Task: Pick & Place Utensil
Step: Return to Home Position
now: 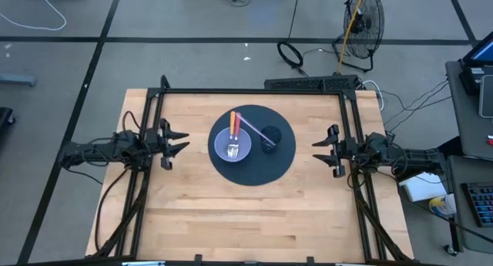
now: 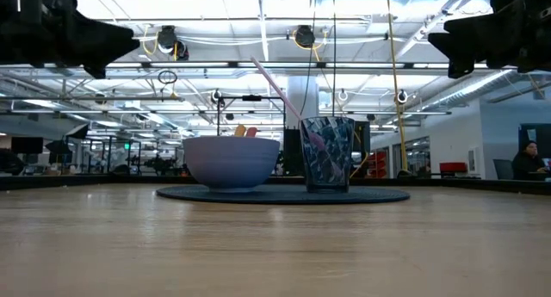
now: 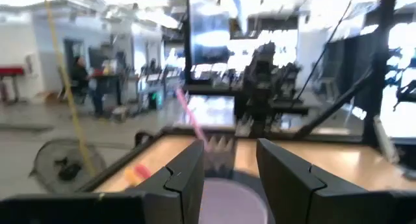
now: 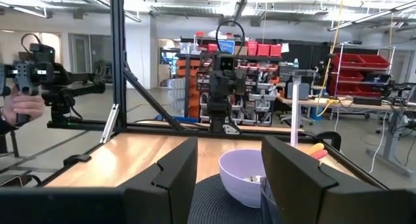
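A lavender bowl (image 1: 233,145) stands on a round dark mat (image 1: 258,170) at the table's middle. A fork with an orange handle (image 1: 233,123) lies in the bowl, its handle leaning on the far rim. Beside the bowl, a dark glass (image 1: 270,136) holds a pink utensil (image 1: 250,123) that slants out over its rim (image 2: 280,90). My left gripper (image 1: 179,140) hovers open at the mat's left, above table height. My right gripper (image 1: 320,150) hovers open at the mat's right. Both wrist views look at the bowl (image 3: 231,201) (image 4: 244,175) between their fingers.
A black frame (image 1: 254,90) runs along the table's far and side edges. Bare wood (image 1: 246,220) lies between the mat and the near edge. A person's hand holding a device (image 4: 19,107) shows beyond the table; another person (image 2: 525,159) sits far off in the room.
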Controlling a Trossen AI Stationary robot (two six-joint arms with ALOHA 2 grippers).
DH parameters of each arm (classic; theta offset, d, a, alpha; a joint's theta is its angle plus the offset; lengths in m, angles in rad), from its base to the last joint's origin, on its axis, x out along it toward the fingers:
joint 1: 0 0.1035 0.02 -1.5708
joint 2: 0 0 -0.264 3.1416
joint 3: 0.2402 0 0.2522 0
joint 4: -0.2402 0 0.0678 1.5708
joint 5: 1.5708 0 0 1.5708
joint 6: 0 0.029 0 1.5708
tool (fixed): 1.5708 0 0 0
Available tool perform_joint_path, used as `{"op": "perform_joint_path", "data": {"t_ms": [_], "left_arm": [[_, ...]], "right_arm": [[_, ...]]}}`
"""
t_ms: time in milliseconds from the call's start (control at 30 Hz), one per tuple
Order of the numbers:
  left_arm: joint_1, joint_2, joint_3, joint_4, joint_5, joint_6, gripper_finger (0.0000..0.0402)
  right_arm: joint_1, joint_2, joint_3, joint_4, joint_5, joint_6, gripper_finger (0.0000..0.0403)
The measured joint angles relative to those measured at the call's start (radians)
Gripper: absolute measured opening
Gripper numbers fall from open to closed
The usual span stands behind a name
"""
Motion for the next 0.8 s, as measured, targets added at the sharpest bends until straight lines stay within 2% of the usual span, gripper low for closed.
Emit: {"op": "perform_joint_path", "data": {"t_ms": [67,267,533,800], "left_arm": [[-0.006,0.0,-0.022,0.057,0.025,0.012,0.0145],[-0.022,0.0,-0.027,0.065,0.037,0.027,0.0145],[-0.043,0.0,-0.027,-0.075,0.037,-0.009,0.0145],[-0.05,0.0,-0.026,-0.099,0.038,0.002,0.0145]], "right_arm": [[0.0,0.0,0.0,0.007,-0.018,0.0,0.0169],[0.0,0.0,0.0,0.036,-0.129,0.006,0.0169],[0.0,0.0,-0.037,0.041,-0.129,0.01,0.0169],[0.0,0.001,-0.04,0.013,-0.129,-0.004,0.0169]]}}
